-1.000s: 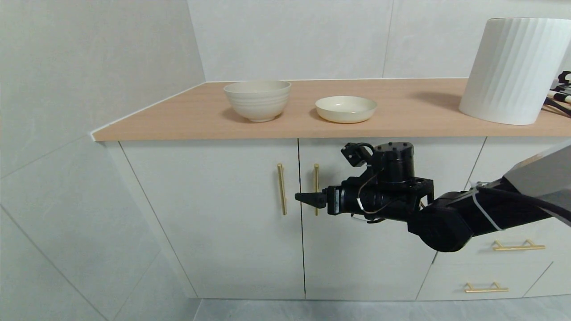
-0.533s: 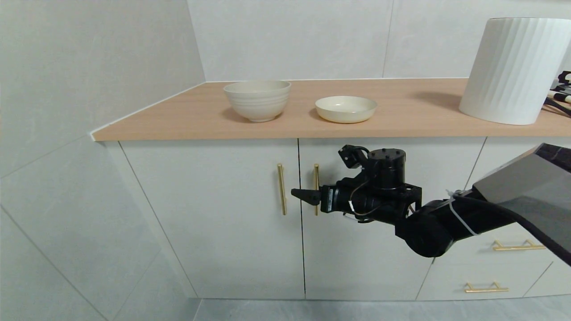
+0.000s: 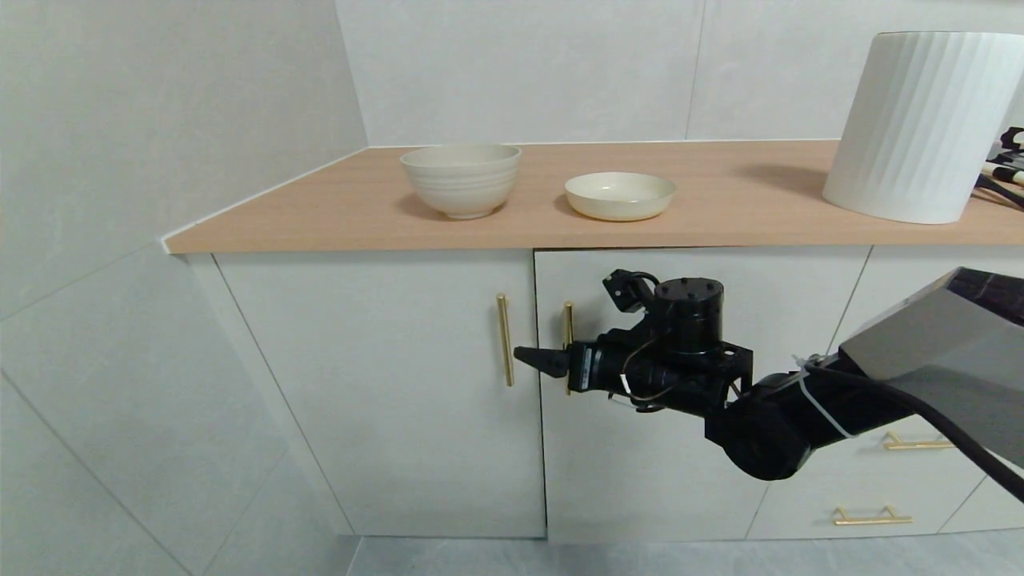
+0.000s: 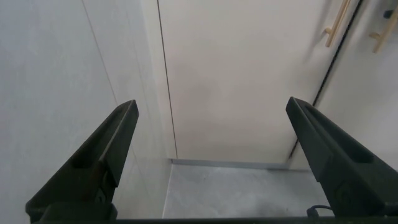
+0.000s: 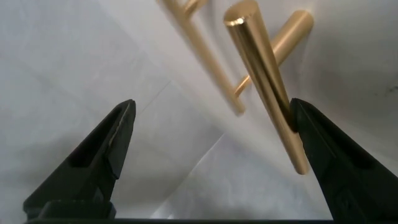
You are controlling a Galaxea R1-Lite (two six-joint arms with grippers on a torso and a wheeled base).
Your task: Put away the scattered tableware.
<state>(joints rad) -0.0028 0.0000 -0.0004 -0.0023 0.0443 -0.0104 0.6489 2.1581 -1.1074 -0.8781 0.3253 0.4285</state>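
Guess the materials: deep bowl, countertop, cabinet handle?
The deep bowl looks like glazed ceramic, possibly melamine: cream, ridged wall, soft sheen. The countertop is wood-look, probably laminate: even light-brown grain, matte, thin flat edge. The handle looks like metal with a polished brass-coloured finish: bright highlights run along the round rod.

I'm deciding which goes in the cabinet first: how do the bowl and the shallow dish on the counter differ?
The bowl is deep and tall; the dish is shallow and low. The bowl has ridges round its outer wall; the dish is smooth. The bowl stands left of the dish. Both are pale, upright and apart on the wooden counter.
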